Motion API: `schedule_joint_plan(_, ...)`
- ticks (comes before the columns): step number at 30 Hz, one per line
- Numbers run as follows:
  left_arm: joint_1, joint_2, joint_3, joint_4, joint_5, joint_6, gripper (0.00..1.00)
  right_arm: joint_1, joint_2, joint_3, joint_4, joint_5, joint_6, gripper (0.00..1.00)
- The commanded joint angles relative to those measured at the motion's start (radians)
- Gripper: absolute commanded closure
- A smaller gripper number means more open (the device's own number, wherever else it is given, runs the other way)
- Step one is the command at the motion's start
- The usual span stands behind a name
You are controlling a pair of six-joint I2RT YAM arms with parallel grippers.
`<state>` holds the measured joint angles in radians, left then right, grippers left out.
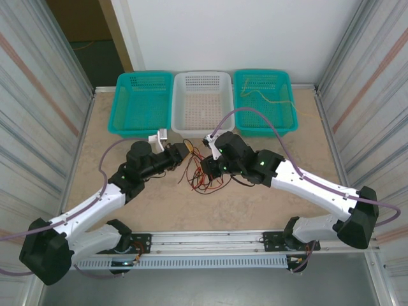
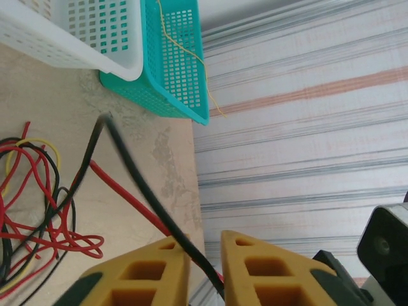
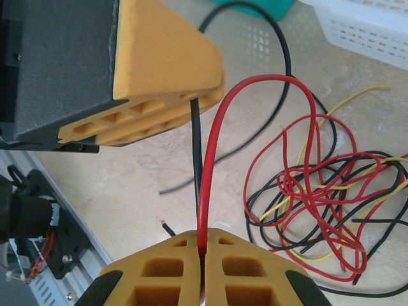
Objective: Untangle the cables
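Note:
The cables [image 1: 203, 177] lie as a loose tangle of red, black and yellow strands on the table between both arms, and the tangle also appears in the left wrist view [image 2: 38, 210] and the right wrist view [image 3: 319, 197]. My left gripper [image 1: 185, 152] sits just left of the tangle. Its jaws [image 2: 206, 245] are nearly together, with a black cable [image 2: 127, 166] running between them and a red one behind it. My right gripper [image 1: 206, 167] hovers over the tangle, its jaws [image 3: 203, 241] shut on a red cable [image 3: 220, 121] that arches up. The black cable [image 3: 197, 153] runs taut from there to the left gripper [image 3: 213, 86].
Three baskets line the far edge: teal [image 1: 143, 102], white [image 1: 203, 99], and teal [image 1: 264, 102] holding a yellow strand [image 1: 271, 99]. Corrugated walls close both sides. A metal rail [image 1: 210, 239] runs along the near edge.

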<state>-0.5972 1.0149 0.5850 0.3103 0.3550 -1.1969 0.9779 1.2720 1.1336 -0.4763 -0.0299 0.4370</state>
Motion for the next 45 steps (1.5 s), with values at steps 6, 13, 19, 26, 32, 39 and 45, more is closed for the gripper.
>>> schedule_joint_plan(6,0.022,-0.050,0.055,-0.155,-0.038,0.092,1.00,0.007,0.001,0.002,-0.047,0.089,-0.020,0.52)
schedule_joint_plan(13,0.022,-0.071,0.117,-0.315,-0.023,0.243,1.00,-0.089,-0.072,-0.047,-0.016,0.051,0.050,0.36)
schedule_joint_plan(19,0.028,-0.105,0.327,-0.616,-0.094,0.481,1.00,-0.129,-0.028,-0.058,-0.010,0.033,0.106,0.35)
schedule_joint_plan(26,0.161,-0.022,0.608,-0.866,-0.156,0.658,1.00,-0.129,0.020,-0.066,0.000,0.062,0.150,0.37)
schedule_joint_plan(32,0.347,0.167,0.791,-0.816,-0.049,0.723,1.00,-0.126,0.023,-0.081,0.016,0.044,0.160,0.37)
schedule_joint_plan(39,0.492,0.518,1.017,-0.775,-0.032,0.755,0.70,-0.104,0.010,-0.092,0.004,0.061,0.161,0.40)
schedule_joint_plan(45,0.525,0.664,1.052,-0.803,0.043,0.709,0.38,-0.089,0.005,-0.090,-0.033,0.083,0.148,0.39)
